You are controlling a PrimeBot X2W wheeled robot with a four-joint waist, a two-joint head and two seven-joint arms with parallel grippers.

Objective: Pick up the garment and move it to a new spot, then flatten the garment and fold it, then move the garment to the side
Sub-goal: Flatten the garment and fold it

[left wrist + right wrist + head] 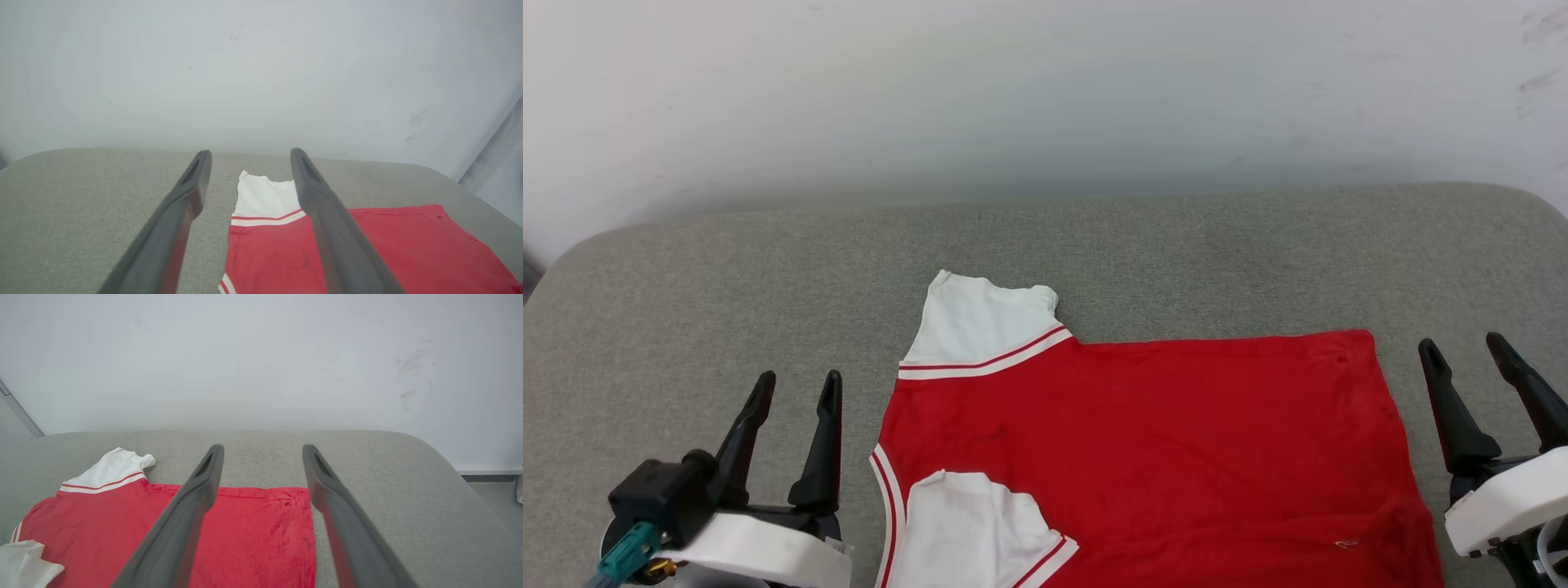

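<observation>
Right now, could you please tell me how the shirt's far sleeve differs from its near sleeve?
The far sleeve sticks out past the red body of the shirt and rests on the grey surface; the near sleeve is folded inward and lies on top of the red cloth. The far sleeve lies fairly flat, while the near sleeve looks rumpled. Both are white with red-and-white striped trim.

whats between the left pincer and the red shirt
Only a bare strip of the grey cushion lies between the left pincer and the red shirt. The head view shows this, with the pincer open and clear of the cloth.
</observation>
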